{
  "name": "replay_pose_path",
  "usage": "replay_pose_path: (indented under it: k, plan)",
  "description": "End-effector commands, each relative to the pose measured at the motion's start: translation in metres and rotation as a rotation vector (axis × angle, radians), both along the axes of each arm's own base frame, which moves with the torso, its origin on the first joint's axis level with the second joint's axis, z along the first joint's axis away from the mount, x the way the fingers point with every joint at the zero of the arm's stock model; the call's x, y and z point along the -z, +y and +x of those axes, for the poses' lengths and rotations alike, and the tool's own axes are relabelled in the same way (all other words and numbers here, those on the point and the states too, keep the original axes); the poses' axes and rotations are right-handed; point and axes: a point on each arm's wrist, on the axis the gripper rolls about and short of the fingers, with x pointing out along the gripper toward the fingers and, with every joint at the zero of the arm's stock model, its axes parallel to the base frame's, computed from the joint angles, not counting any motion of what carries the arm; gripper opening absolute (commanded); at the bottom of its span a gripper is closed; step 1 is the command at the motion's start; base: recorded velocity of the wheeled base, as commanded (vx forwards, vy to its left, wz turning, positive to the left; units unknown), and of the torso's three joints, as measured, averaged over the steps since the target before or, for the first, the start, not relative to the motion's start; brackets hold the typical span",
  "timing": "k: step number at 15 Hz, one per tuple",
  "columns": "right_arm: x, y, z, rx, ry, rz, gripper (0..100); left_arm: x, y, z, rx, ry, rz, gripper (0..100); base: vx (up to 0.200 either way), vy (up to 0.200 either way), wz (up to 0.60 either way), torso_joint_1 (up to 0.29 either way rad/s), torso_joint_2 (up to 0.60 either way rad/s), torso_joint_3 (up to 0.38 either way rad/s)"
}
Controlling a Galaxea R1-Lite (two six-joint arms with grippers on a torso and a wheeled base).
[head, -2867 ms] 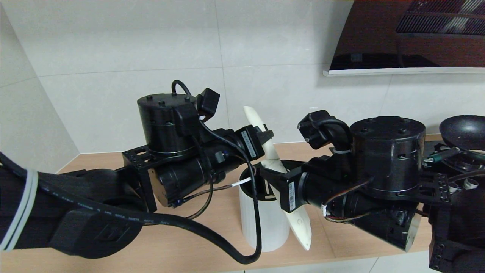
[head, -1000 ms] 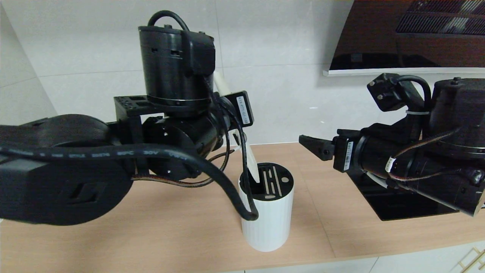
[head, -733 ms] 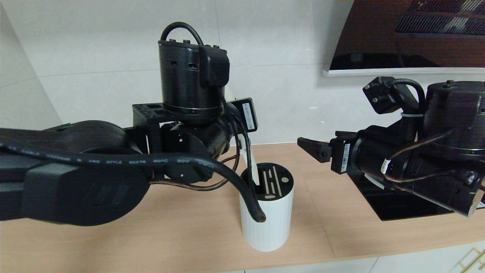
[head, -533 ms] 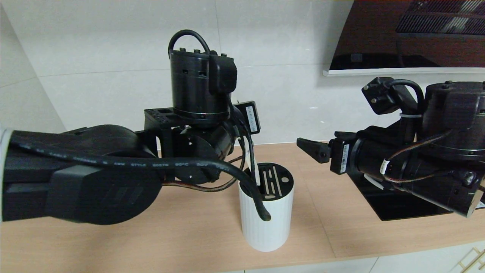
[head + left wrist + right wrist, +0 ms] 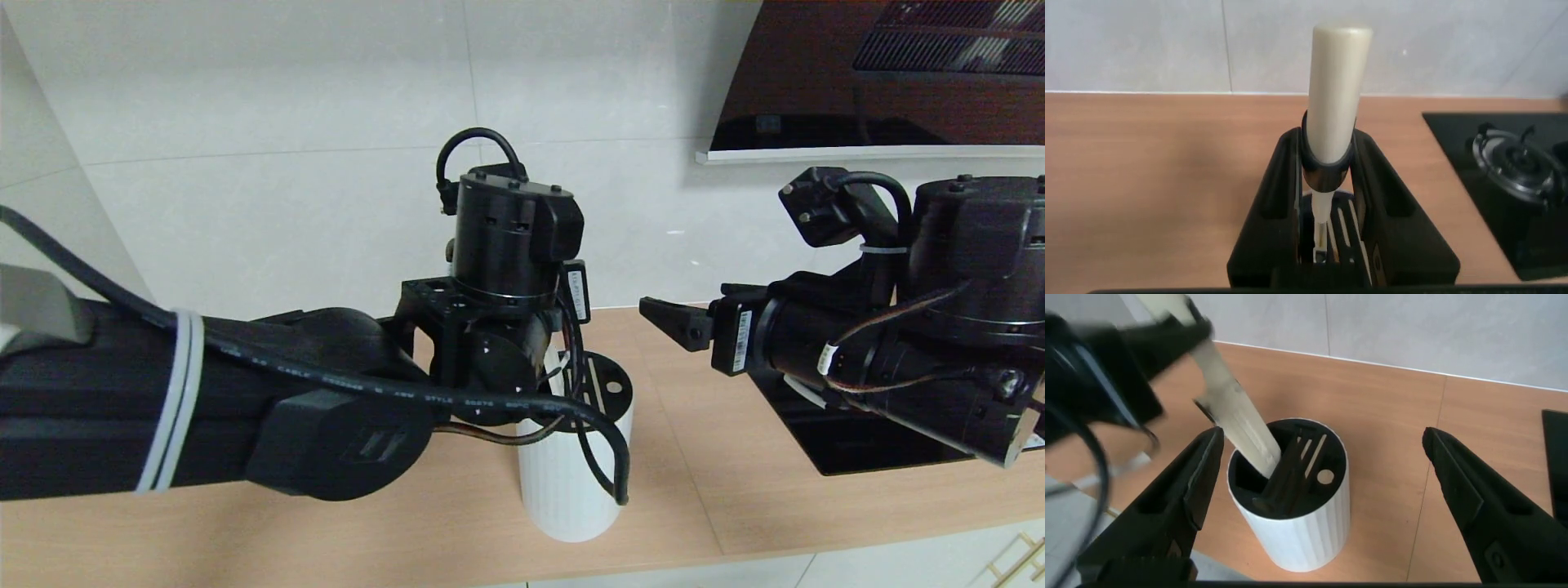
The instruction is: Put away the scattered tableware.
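A white ribbed holder [image 5: 567,482] with a black slotted top stands on the wooden counter [image 5: 286,531]. My left gripper [image 5: 563,359] hangs right over it, shut on a cream-handled knife [image 5: 1337,82] just below its black collar. The pale blade [image 5: 1237,416] slants down into the wide opening of the holder [image 5: 1290,514]. The handle points up between the black fingers [image 5: 1282,188]. My right gripper [image 5: 665,314] stays to the right of the holder, at about the height of its top. Its fingers [image 5: 1184,506] are spread wide and hold nothing.
A black cooktop [image 5: 849,441] with a gas burner [image 5: 1511,163] lies on the counter to the right of the holder. A dark range hood [image 5: 857,82] hangs above it. A tiled wall [image 5: 245,163] closes the back. Bare counter lies to the left.
The right gripper has let go of the knife and drawn back to the right. The left arm has swung right, bringing the blade into the holder.
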Motion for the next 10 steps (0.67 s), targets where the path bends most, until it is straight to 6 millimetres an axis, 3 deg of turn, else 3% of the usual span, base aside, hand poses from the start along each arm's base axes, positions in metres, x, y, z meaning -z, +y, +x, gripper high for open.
replay_pose_path:
  k: [1,6,10]
  plan:
    - [0.001,0.0,0.0,-0.001,0.001,-0.001,100,0.015,-0.007,0.004,0.001,0.022,0.023,0,0.0,0.0,0.0,0.0,0.0,0.0]
    - [0.001,0.001,0.001,-0.001,0.004,-0.003,100,0.026,-0.014,0.005,-0.004,0.035,0.039,0,0.0,0.0,0.0,0.0,0.0,0.0]
    - [0.001,0.001,0.0,-0.002,0.004,-0.003,100,-0.003,-0.003,-0.011,-0.002,-0.015,-0.014,0,0.0,0.0,0.0,0.0,0.0,0.0]
